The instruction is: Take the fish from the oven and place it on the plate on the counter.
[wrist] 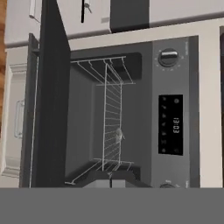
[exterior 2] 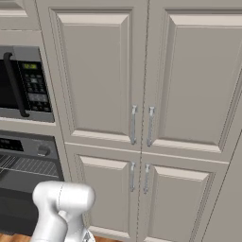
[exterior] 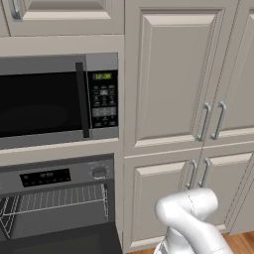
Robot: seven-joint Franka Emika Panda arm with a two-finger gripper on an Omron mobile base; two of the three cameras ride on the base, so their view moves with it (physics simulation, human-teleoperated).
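The oven (exterior: 59,198) stands open below the microwave, its door (wrist: 50,109) folded down. In the rolled hand view a small silvery-grey fish (wrist: 118,134) lies on the wire rack (wrist: 111,127) deep inside the cavity. My gripper (wrist: 110,178) hovers in front of the oven mouth, short of the rack and apart from the fish. Its dark tips sit together, shut on nothing. The oven's round knob (wrist: 168,57) and black display strip (wrist: 170,124) are beside the opening. The plate is out of view, but a dark piece of the counter shows.
A microwave (exterior: 54,101) with a keypad sits above the oven. Tall beige cabinet doors with silver handles (exterior 2: 142,125) fill the wall to the right. My white elbow (exterior: 191,211) bends low in front of them. Wooden floor (exterior: 240,243) runs below.
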